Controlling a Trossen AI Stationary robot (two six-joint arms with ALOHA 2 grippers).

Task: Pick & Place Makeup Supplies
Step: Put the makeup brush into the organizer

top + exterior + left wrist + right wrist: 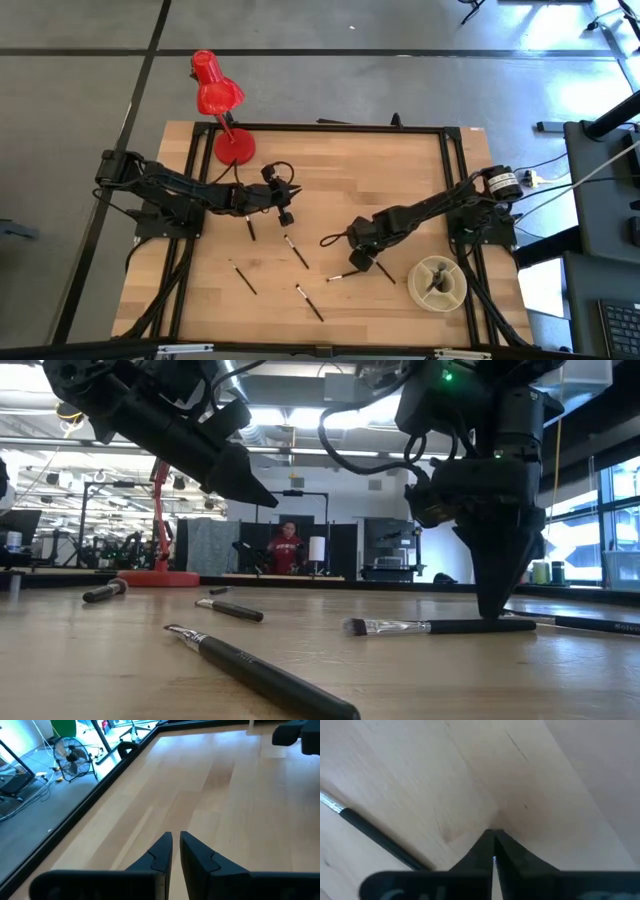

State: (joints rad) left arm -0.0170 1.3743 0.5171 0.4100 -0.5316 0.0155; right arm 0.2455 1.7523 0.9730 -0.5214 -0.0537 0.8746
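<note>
The right gripper (492,610) is pressing its closed, empty fingertips onto the table (400,180), touching a makeup brush (425,626) lying just beside them. Other brushes (297,252) are lying scattered between both arms. The left gripper (286,210), fingers nearly together, is hovering empty above the table.

Grey floor (80,90), bright workshop windows (620,510)

Pale wood desk (400,170), black frame.
Black-handled makeup brushes (309,302) with silver ferrules; bright red lamp (218,95); cream holder (437,283); dark, near-black left pincer (285,205) and right pincer (368,263).
</note>
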